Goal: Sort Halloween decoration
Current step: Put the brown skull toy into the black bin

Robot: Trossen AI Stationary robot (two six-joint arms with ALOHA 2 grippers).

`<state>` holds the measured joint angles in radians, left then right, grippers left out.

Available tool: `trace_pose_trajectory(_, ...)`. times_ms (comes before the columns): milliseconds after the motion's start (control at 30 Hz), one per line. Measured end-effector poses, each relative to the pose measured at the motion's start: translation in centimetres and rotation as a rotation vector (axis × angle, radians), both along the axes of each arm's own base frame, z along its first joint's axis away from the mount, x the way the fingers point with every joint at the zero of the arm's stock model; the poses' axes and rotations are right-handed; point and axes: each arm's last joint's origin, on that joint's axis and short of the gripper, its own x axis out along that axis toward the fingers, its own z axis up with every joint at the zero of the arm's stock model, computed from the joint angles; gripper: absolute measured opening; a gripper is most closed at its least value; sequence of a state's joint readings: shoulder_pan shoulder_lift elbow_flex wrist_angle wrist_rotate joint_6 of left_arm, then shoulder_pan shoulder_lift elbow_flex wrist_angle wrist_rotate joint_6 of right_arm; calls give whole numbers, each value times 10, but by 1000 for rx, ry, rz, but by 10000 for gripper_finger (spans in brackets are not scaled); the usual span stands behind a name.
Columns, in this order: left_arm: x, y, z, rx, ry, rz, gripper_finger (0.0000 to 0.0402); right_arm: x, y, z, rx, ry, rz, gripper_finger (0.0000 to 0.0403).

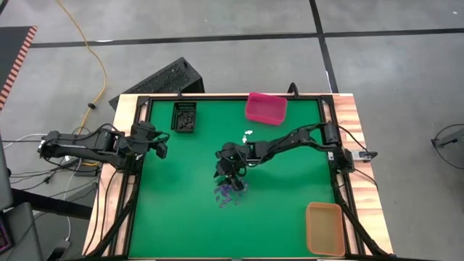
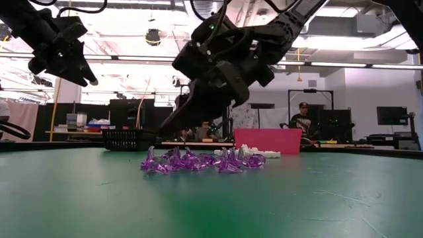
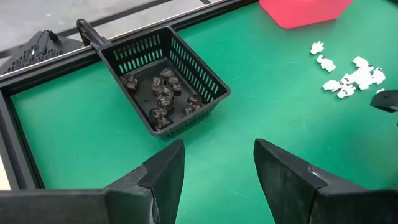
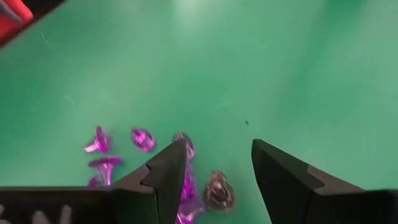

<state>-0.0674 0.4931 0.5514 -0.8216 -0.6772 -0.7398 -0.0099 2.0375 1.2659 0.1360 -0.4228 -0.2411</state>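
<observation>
A heap of purple trinkets (image 1: 228,194) lies on the green table, seen from table height as a low pile (image 2: 198,160). My right gripper (image 1: 229,177) hangs open just above its far side, slanting down. In its wrist view (image 4: 217,146) a dark trinket (image 4: 219,190) lies on the mat between the two fingers, with purple ones (image 4: 143,138) beside it. White trinkets (image 1: 246,134) lie farther back. Black trinkets sit inside the black bin (image 3: 165,81). My left gripper (image 1: 163,147) waits open at the table's left, raised (image 3: 217,146).
A pink bin (image 1: 266,107) stands at the far edge and an orange bin (image 1: 325,228) at the near right corner. The black bin (image 1: 184,116) stands at the far left. Bare green mat (image 1: 174,210) lies at the near left. People sit in the room beyond (image 2: 303,122).
</observation>
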Motion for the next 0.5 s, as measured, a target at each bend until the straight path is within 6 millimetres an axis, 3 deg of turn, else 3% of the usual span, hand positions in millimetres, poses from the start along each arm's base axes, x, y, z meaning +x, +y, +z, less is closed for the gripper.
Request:
trace_pose_trajectory(267,0,0,0,-4,-4,4,183,1,0,-25,-26,62,20,211)
trace_pose_trajectory(500,0,0,0,-7,-5,1,183,1,-2,-28,-39,79,-14,208)
